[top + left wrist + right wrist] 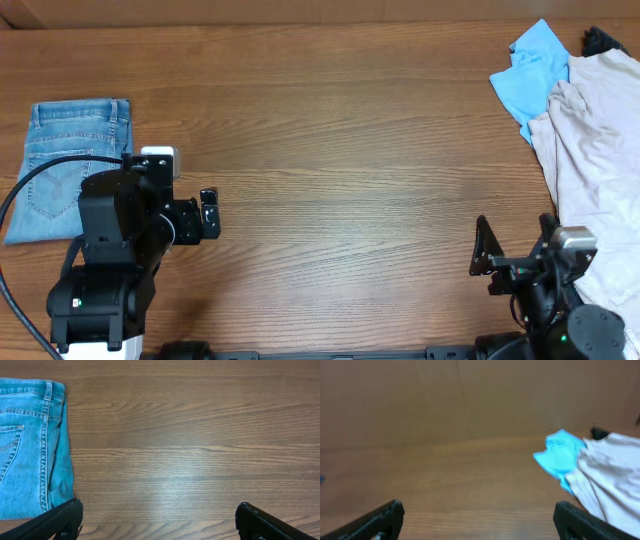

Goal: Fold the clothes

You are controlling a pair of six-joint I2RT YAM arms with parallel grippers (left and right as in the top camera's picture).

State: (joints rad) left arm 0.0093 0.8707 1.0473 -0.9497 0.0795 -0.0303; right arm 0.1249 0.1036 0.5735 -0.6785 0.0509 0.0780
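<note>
You're looking at a wooden bench, brown with plain grain and a soft sheen that shows as a pale glare near the jeans. The jeans are faded denim, coarse-woven, with raised stitched seams. Well apart from the jeans, the blue shirt is smooth, thin cloth, and the beige garment is matt and creased. The left gripper and right gripper look like matt black plastic.

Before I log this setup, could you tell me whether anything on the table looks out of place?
The faded light-blue denim jeans lie neatly folded at the left. At the right, a sky-blue shirt and a large beige garment lie crumpled together, the beige one overlapping the shirt. Nothing looks damaged.
</note>
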